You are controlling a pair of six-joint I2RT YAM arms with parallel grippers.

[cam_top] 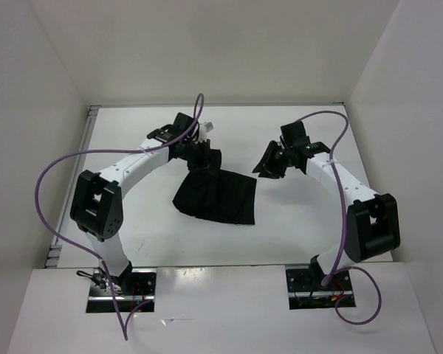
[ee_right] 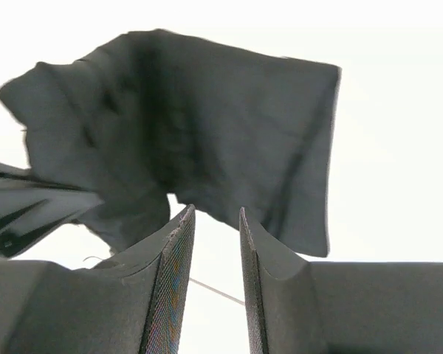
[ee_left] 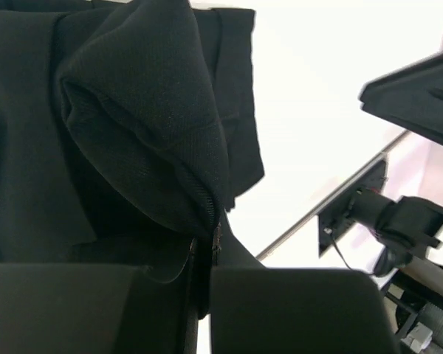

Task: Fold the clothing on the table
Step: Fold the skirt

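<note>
The black clothing (cam_top: 215, 196) lies on the white table (cam_top: 295, 228) near the middle, one corner drawn up toward the back left. My left gripper (cam_top: 204, 155) is shut on that raised corner; in the left wrist view a thick fold of the clothing (ee_left: 148, 125) runs down into the pinched jaws of the left gripper (ee_left: 204, 258). My right gripper (cam_top: 268, 167) hovers just right of the cloth's right edge, jaws open and empty. In the right wrist view the right gripper (ee_right: 217, 214) has a clear gap, with the clothing (ee_right: 207, 125) spread beyond its fingertips.
White walls (cam_top: 37, 110) enclose the table on three sides. Purple cables (cam_top: 59, 169) loop from both arms. Metal mounting plates (cam_top: 122, 291) sit at the near edge under the arm bases. A table edge strip (ee_left: 332, 199) and a black bracket show in the left wrist view.
</note>
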